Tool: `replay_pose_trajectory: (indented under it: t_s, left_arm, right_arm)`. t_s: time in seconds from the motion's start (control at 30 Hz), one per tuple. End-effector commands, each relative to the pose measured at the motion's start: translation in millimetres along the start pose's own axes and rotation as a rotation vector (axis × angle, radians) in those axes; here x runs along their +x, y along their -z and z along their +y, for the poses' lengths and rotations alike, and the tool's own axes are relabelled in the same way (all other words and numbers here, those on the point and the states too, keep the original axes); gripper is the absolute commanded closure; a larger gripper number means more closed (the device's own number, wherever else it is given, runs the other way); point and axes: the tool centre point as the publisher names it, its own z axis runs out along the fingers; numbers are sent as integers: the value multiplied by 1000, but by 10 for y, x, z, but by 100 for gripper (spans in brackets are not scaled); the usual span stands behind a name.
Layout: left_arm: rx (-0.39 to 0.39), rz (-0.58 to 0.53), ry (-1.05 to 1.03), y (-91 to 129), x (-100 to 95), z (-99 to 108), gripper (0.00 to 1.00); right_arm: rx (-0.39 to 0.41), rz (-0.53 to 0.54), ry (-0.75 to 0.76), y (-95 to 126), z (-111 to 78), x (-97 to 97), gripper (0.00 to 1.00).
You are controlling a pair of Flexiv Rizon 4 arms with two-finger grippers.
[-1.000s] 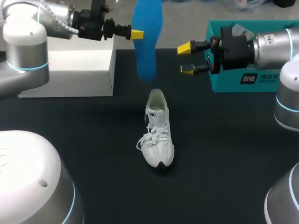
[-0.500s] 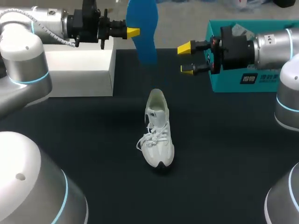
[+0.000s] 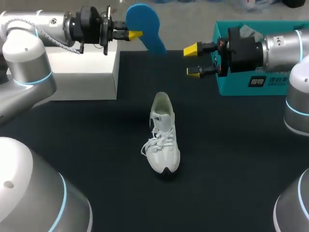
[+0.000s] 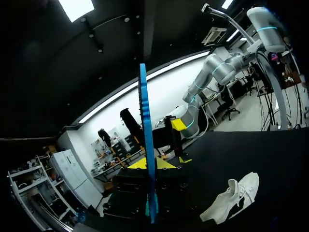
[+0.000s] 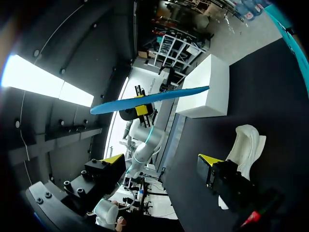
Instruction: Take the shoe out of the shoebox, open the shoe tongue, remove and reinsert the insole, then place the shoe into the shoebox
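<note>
Blue insole (image 3: 145, 26) sits clamped in the left pincer (image 3: 134, 35), held high beyond the white sneaker (image 3: 163, 137), presumably clear for reinsertion. The sneaker stands on the black tabletop (image 3: 96, 159), outside the teal shoebox (image 3: 251, 84), beside which the right pincer (image 3: 193, 61) hovers released, likely to take the insole.

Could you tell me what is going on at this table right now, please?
The left arm holds the blue insole in its shut jaws, lifted clear of the table, near the white box. The white shoe sits alone in the middle of the black table, out of the teal shoebox, with nothing touching it. The right arm hangs in front of the shoebox, jaws open and empty. So the insole is out and not yet put back.
</note>
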Motion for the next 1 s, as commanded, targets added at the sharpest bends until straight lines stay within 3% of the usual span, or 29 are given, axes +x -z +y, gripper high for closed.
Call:
replay_pose_trajectory:
  t_s: [0.03, 0.43, 0.47, 0.53, 0.6, 0.7, 1.0]
  left_arm:
    - [-137, 66, -545, 15, -68, -39, 100]
    - [-137, 66, -545, 15, -68, -39, 100]
    - [-173, 132, -699, 14, -46, 5, 100]
    - [-106, 49, -822, 11, -48, 10, 100]
    - [-98, -21, -937, 25, -74, 20, 100]
    - [-86, -123, -913, 51, -129, 49, 100]
    - [-86, -123, -913, 51, -129, 49, 100]
  right_arm:
    - [-1, -3, -1, -22, 0, 1, 0]
    - [-1, -3, -1, -22, 0, 1, 0]
    - [-1, -3, -1, -22, 0, 1, 0]
    - [-1, -3, -1, -22, 0, 1, 0]
    - [-1, -3, -1, -22, 0, 1, 0]
    - [-1, -3, -1, -22, 0, 1, 0]
    - [-1, -3, -1, -22, 0, 1, 0]
